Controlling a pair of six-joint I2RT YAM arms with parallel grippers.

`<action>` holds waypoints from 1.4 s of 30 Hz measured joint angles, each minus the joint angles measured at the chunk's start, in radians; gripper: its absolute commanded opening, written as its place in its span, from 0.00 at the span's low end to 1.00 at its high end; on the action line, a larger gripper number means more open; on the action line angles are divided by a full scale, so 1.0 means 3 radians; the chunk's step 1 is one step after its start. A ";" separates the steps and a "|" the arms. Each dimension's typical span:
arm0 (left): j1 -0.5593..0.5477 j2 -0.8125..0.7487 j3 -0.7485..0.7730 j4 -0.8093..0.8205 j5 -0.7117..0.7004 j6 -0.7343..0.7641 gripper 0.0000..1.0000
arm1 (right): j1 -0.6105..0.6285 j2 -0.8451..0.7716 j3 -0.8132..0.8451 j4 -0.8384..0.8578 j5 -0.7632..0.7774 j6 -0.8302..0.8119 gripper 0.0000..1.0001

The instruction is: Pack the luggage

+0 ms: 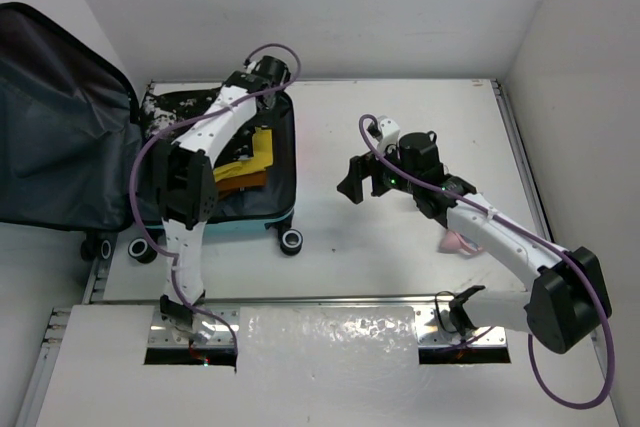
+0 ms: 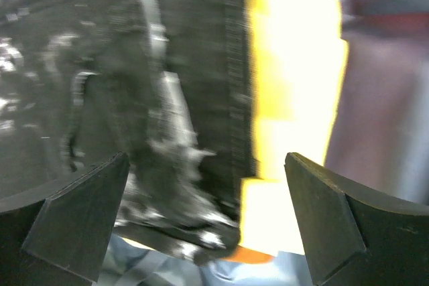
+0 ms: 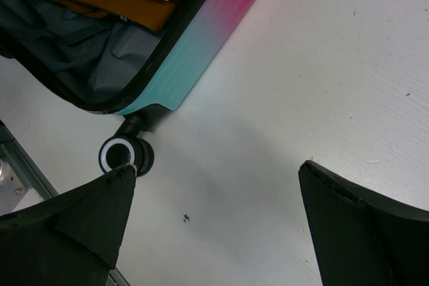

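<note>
Luggage (image 1: 250, 226) is lying open on the left side of the table (image 1: 420, 117). The lid (image 1: 60, 137) is flopped out past the table's left edge with its dark grey lining showing, and the wheels point toward me. From the overhead I can see the base shell has clothes in it. There's a black-and-white patterned piece (image 1: 165, 107) at the far end, then a yellow garment (image 1: 262, 152) with an orange one (image 3: 114, 1) peeking out beside it. Some grey-blue fabric (image 3: 67, 51) sits down by the wheel end.

Left arm is stretched out over the case, wrist up at the far end. Left gripper (image 2: 206, 165) has its claw spread wide with nothing between the fingers. Its wrist feed is pretty smeared, but I can make out dark patterned fabric on the left and the yellow on the right below it. Can't tell whether it's touching the clothes or just above them.

Right gripper (image 1: 358, 182) hangs over bare table just right of the case, apart from it, claw also wide and holding nothing. Its camera looks down on the near right corner of the shell, pink fading to teal. One black wheel (image 3: 120, 154) sticks out there, with a white ring around the hub.

One more thing: a small pink object (image 1: 458, 242) on the table is peeking out from under the right forearm, well apart from the case. It's mostly hidden, so I can't say what it is.
</note>
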 measured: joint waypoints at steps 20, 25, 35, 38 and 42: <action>-0.0055 0.0214 -0.0243 -0.0010 -0.0491 -0.0065 0.64 | 0.0000 0.0000 -0.0081 0.0069 -0.0064 -0.0006 0.99; -0.0023 0.0161 -0.0407 0.0113 -0.0521 -0.0028 0.15 | 0.0000 0.0000 -0.0086 0.0088 -0.0065 -0.0006 0.99; -0.0011 -0.0121 -0.0641 0.0294 -0.0254 0.0061 0.00 | 0.0000 0.0000 -0.0086 0.0103 -0.0064 -0.0006 0.99; -0.0018 -0.0296 -0.0754 0.0342 -0.0139 0.0065 0.00 | 0.0000 0.0000 -0.0086 0.0104 -0.0064 -0.0005 0.99; -0.0084 -0.0379 -0.0807 0.0359 -0.0060 0.0065 0.00 | 0.0000 0.0000 -0.0086 0.0108 -0.0064 -0.0005 0.99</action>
